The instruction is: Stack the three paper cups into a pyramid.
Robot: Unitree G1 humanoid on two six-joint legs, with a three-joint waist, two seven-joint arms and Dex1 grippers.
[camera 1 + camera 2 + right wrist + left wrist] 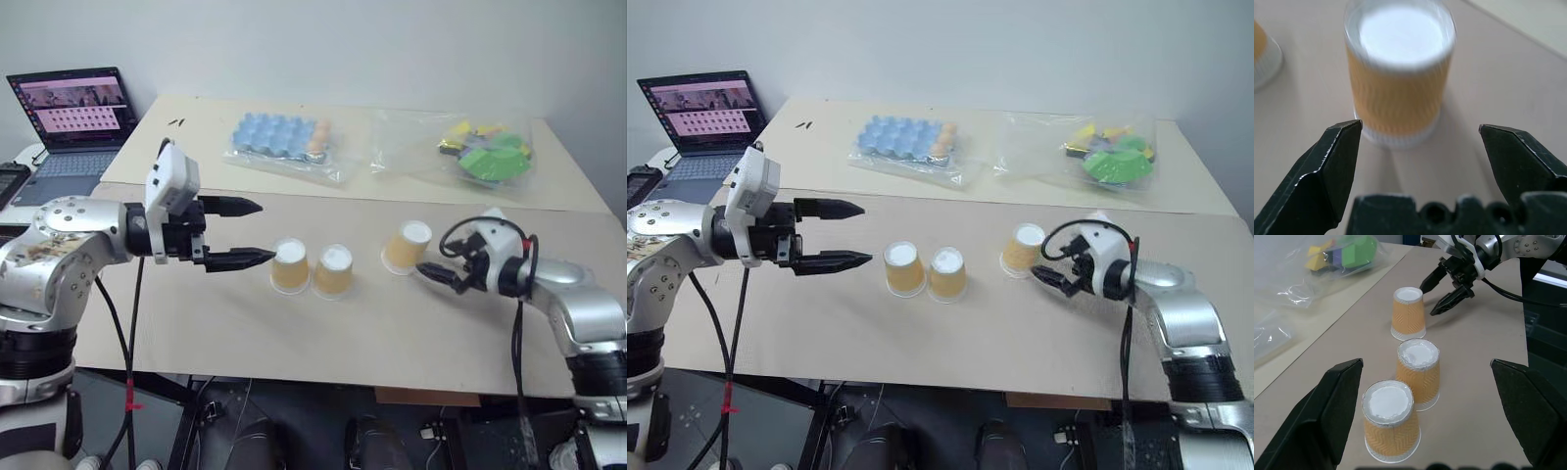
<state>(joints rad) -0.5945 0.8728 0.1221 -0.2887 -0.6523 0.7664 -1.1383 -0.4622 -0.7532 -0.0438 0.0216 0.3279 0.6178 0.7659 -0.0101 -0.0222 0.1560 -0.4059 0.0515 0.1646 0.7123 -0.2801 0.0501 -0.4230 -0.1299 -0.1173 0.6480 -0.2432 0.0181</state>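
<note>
Right end effector (438, 277) agape; cups (333, 270) inverted, upright.

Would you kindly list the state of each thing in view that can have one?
Two paper cups: upside down, side by side, unstacked.
Third paper cup: upside down, apart, in front of right pincer.
Left pincer: open, empty.
Right pincer: open, empty.
Laptop: lid open, screen on.
</note>
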